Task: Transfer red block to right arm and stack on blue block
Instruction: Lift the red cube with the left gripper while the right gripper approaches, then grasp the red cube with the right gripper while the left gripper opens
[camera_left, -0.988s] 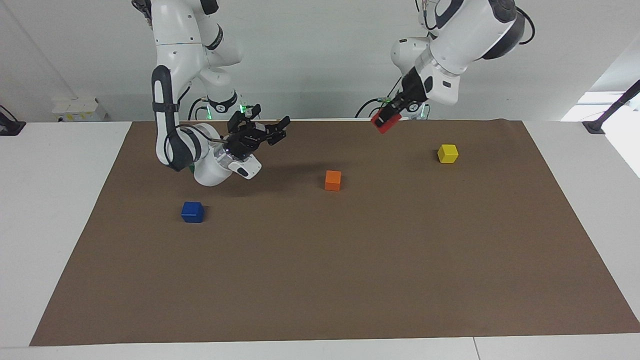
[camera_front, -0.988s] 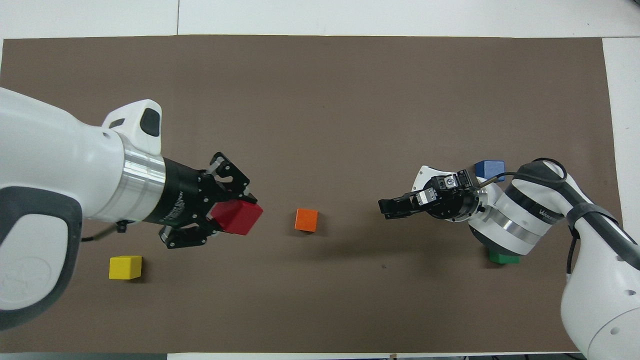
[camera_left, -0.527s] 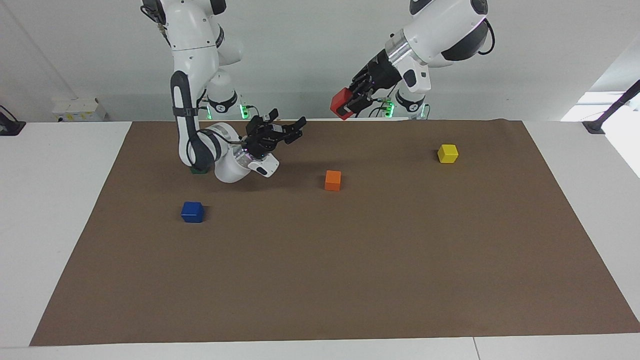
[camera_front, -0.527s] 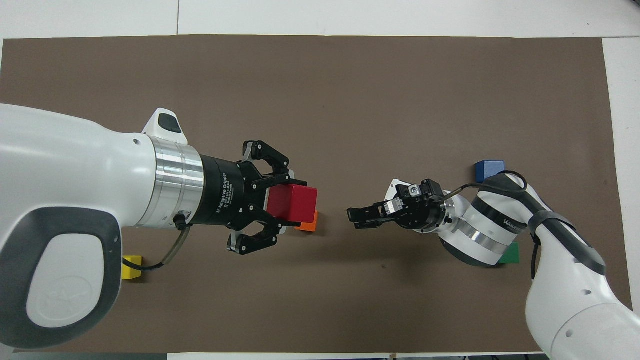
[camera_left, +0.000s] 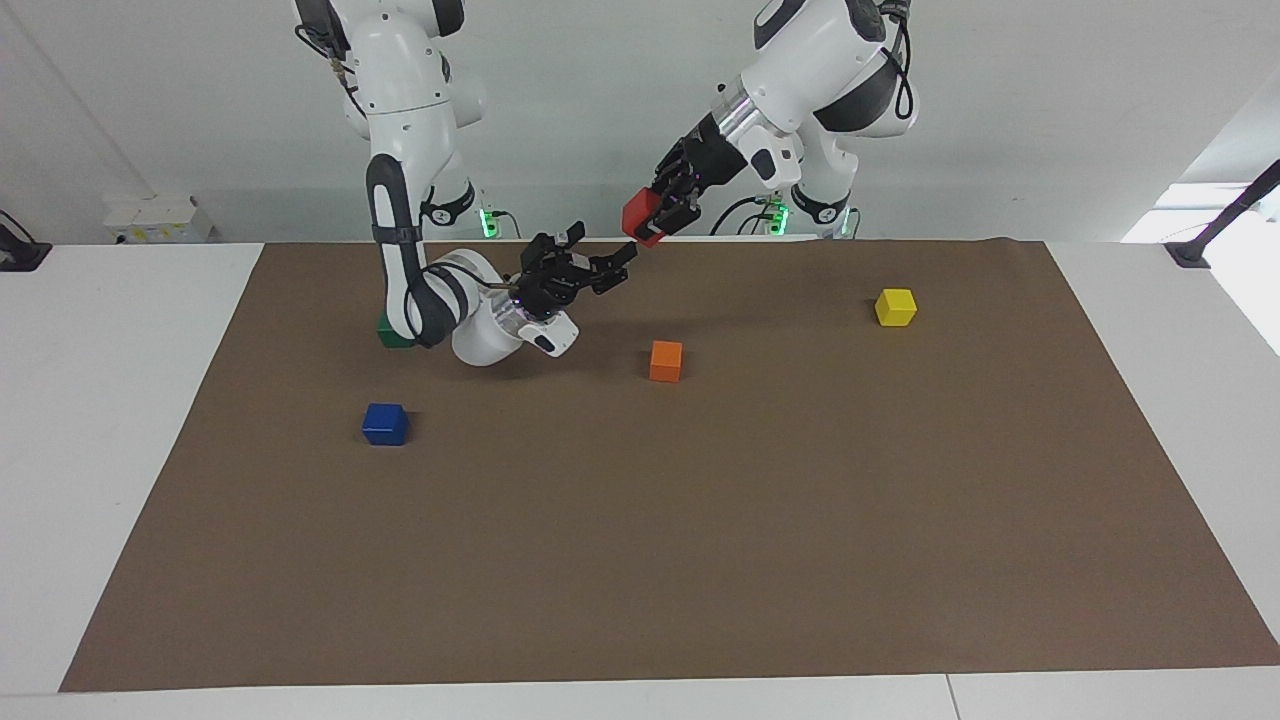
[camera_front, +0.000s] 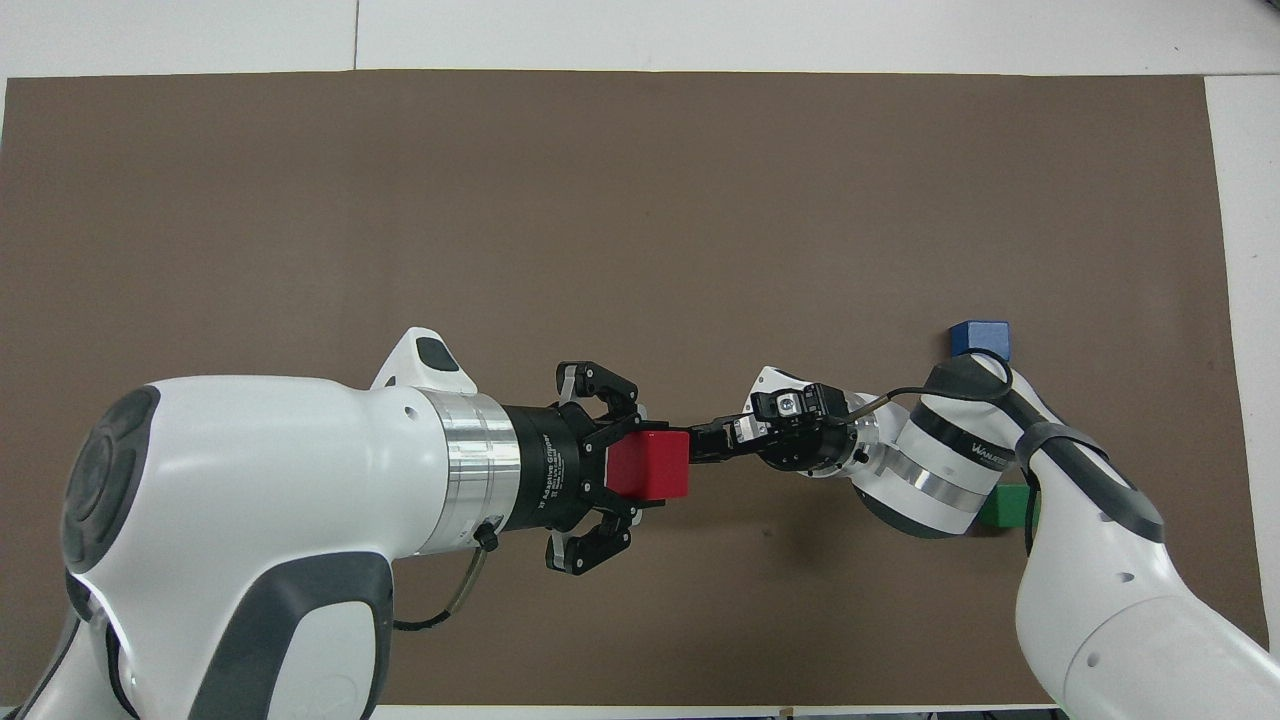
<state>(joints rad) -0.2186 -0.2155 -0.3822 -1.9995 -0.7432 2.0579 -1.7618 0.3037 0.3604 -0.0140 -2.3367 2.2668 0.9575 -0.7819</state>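
**Handover in mid-air: red block meets the waiting pincer**

In the upper middle of the facing view, your left pincer (camera_left: 660, 207) is clamped on the red block (camera_left: 640, 216) and holds it up in the air, above the worktop (camera_left: 700, 520). Your right pincer (camera_left: 600, 272) points up toward the block from lower left of it, fingers spread apart. From overhead its tip appears to meet the block's face, though the facing view suggests a small gap remains; the contact is hard to confirm.

The blue block (camera_left: 385, 424) sits alone on the worktop in the left-centre of the facing view. An orange block (camera_left: 666, 360) rests below the handover point, a yellow block (camera_left: 895, 306) at right, and a green block (camera_left: 394, 331) is half hidden by the right arm.

Risks, in my judgement: if the left pincer lets go before the right one closes, the block drops toward the orange block. A tilted approach could grip a corner, leaving the block skewed for stacking.
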